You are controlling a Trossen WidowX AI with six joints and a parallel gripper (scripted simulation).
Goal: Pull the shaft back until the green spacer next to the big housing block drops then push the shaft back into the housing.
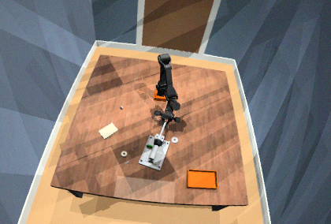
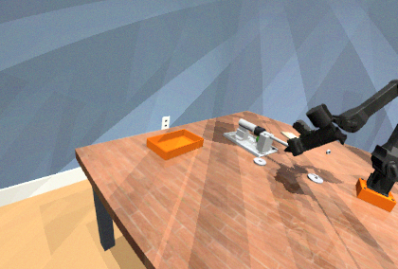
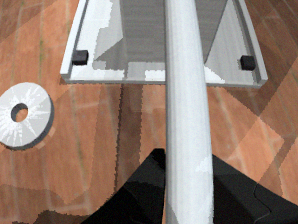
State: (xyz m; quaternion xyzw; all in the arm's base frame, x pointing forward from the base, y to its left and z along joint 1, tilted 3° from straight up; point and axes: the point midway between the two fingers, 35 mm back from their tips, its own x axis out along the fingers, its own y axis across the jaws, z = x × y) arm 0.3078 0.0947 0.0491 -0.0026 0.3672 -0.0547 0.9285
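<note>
The jaws are closed on the pale shaft, one finger on either side. The shaft runs from them above the table to the small upright block at the near end of the base plate. Beyond that block, a black collar stands in line with the pale cylindrical housing. The green spacer is seen off the shaft's line, low beside the housing and over the base plate; whether it touches the plate cannot be told. A white ring lies flat just beside the plate. The orange tray sits well apart from the plate.
</note>
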